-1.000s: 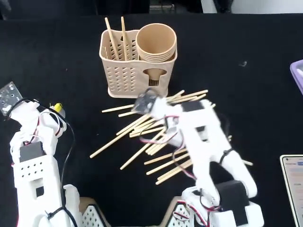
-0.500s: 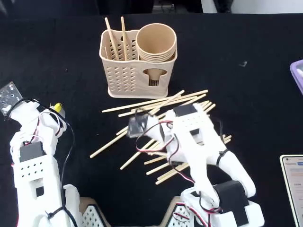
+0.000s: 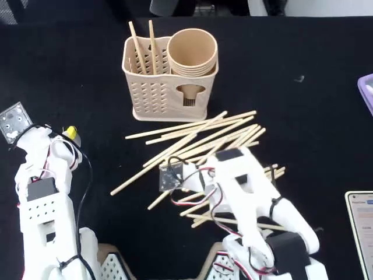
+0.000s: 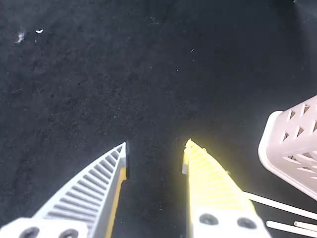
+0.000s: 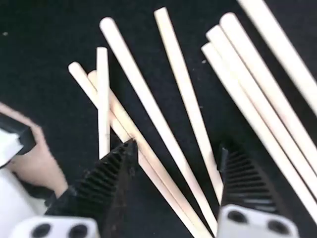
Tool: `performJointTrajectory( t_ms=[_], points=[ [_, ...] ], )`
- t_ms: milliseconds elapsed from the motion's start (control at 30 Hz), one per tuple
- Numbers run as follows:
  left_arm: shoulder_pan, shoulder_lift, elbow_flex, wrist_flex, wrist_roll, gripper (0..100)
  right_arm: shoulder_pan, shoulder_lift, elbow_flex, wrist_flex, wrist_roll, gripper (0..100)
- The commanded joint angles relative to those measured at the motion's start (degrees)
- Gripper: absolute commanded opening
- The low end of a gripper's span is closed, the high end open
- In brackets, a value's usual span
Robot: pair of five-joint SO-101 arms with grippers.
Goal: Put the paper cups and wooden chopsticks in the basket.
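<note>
A beige slotted basket (image 3: 166, 93) stands at the back of the black table. It holds a stack of paper cups (image 3: 192, 52) and two upright wooden chopsticks (image 3: 143, 44). Several loose chopsticks (image 3: 198, 137) lie fanned out in front of it. The right arm (image 3: 245, 181) hangs over the near part of that pile. Its gripper (image 5: 177, 148) is open, pointing down, with chopsticks (image 5: 148, 104) lying between and below its fingers. The left gripper (image 4: 156, 146) is open over bare black cloth, with a basket corner (image 4: 292, 148) off to one side.
A purple object (image 3: 367, 87) shows at the right edge of the table. A device with a lit screen (image 3: 361, 224) lies at the near right. Bare cloth spreads left of the basket and behind the pile on the right.
The right arm has drawn back from beside the basket toward the near edge, now over the near chopsticks. The left gripper has stayed in place.
</note>
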Motion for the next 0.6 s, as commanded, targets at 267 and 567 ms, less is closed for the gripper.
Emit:
performJointTrajectory(
  t_ms=[267, 567],
  points=[
    [0.3, -1.1, -0.7, -1.4, -0.6, 19, 7.5, -0.7, -4.7, -2.0, -4.5, 2.1],
    [0.3, -1.1, -0.7, -1.3, -0.7, 19, 8.2, -0.7, -12.3, 1.6, -6.8, 2.5]
  ],
)
